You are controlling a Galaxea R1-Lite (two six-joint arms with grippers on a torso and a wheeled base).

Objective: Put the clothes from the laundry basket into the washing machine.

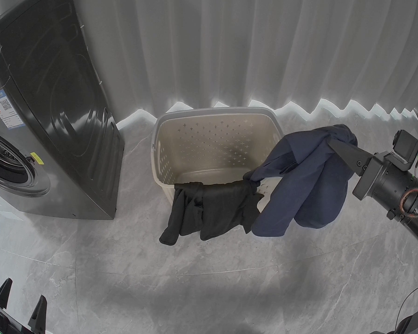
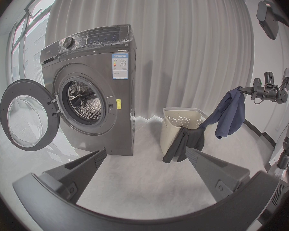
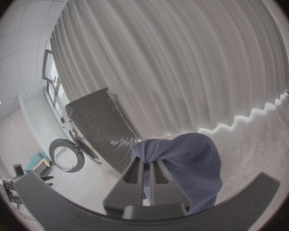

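Head view, nearest first. Left gripper sits low at the near-left edge over the grey floor, well apart from the clothes. In the left wrist view its fingers are spread wide with nothing between them.

Black garment is draped over the near rim of the laundry basket, most of it hanging down the outside to the floor. The basket stands upright on the floor.

Right gripper is held above the floor just right of the basket. Its fingers are pinched closed on a bunched fold of the navy garment. The garment hangs from there, one end trailing to the basket's near-right corner beside the black garment.

Washing machine stands left of the basket. Left wrist view: door swung open, drum exposed.

White curtain hangs behind.
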